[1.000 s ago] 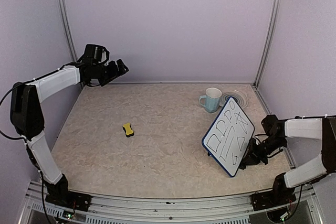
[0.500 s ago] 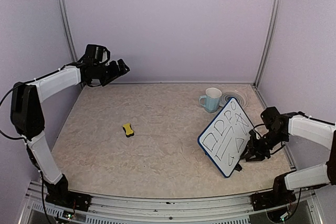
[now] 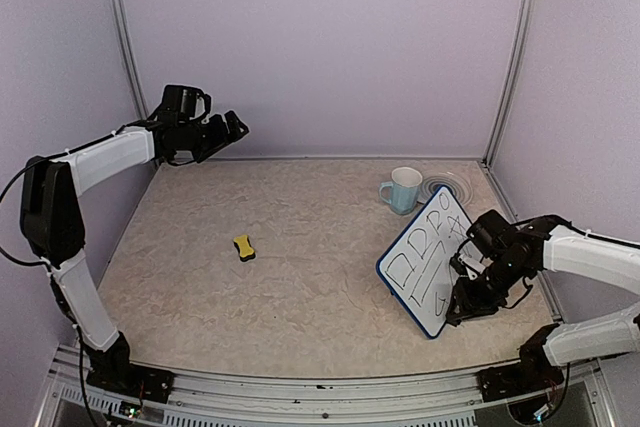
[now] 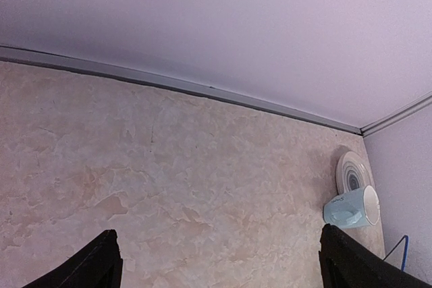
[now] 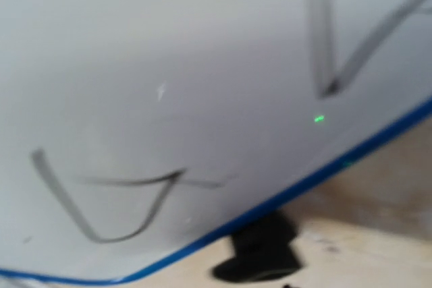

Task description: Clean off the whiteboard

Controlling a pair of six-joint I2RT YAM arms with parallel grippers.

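Note:
The whiteboard (image 3: 420, 262), white with a blue rim and black marker scribbles, stands tilted on the table at the right. In the right wrist view it (image 5: 202, 65) fills the frame, with its blue lower edge and one black foot (image 5: 260, 257) on the table. My right gripper (image 3: 466, 299) is at the board's lower right edge, close against it. Its fingers do not show in the wrist view. My left gripper (image 3: 226, 130) is open and empty, raised at the back left near the wall; its two fingertips (image 4: 94, 264) stand wide apart.
A yellow sponge eraser (image 3: 244, 247) lies left of the table's middle. A light blue mug (image 3: 403, 190) stands at the back right beside a white plate (image 3: 445, 187); both show in the left wrist view, mug (image 4: 351, 208) and plate (image 4: 352, 173). Walls close the back and sides.
The whiteboard's lower end has swung a little left. My right gripper has turned at the board's right edge. The left arm has barely moved.

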